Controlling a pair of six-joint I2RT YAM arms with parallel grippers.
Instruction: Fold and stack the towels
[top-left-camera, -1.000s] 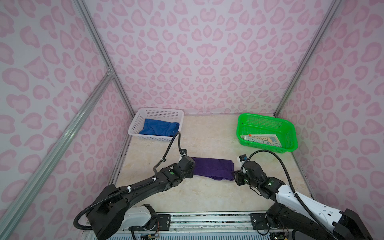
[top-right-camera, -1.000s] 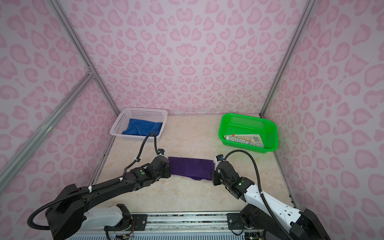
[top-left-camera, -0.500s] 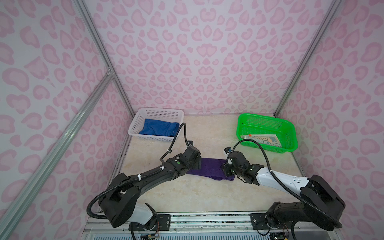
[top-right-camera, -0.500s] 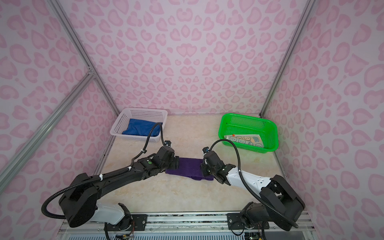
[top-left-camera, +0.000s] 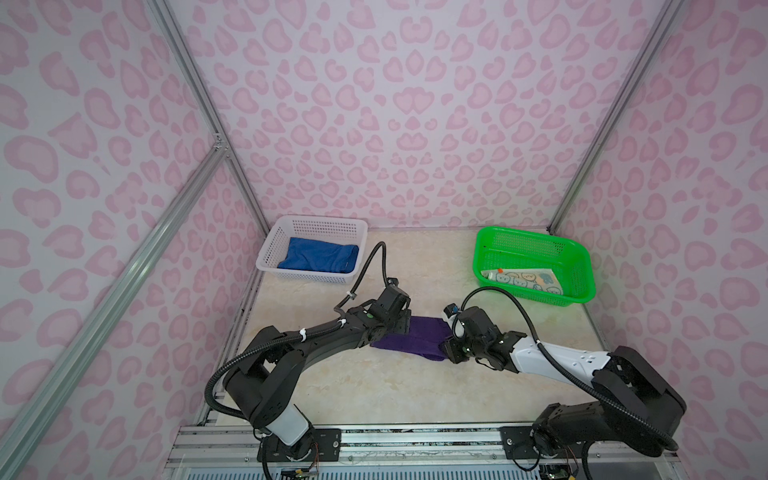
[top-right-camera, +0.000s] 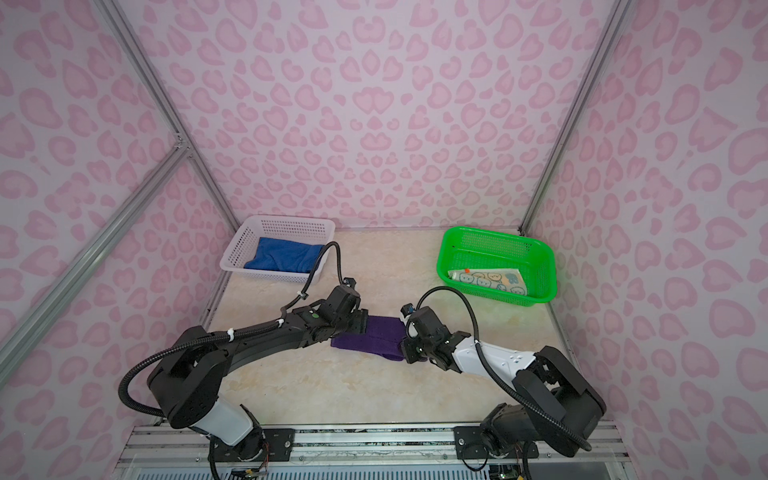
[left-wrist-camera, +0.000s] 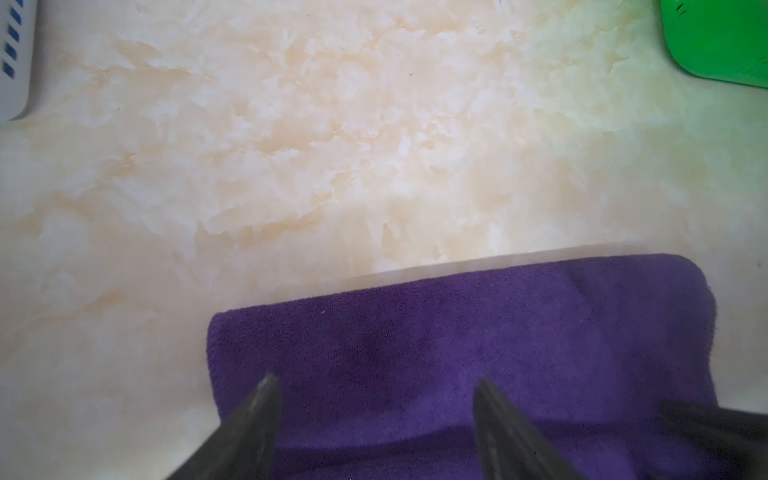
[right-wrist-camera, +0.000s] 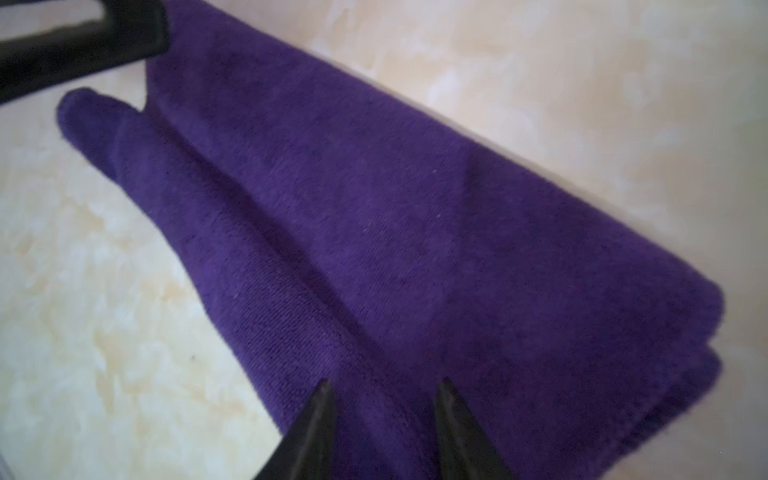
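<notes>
Marbled tabletop (top-left-camera: 374, 382), purple towel (top-left-camera: 419, 338), left gripper (left-wrist-camera: 374, 380) wide and right gripper (right-wrist-camera: 384, 384) narrowly open at its ends

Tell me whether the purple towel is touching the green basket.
Apart. Both top views show bare tabletop between the purple towel and the green basket.
</notes>
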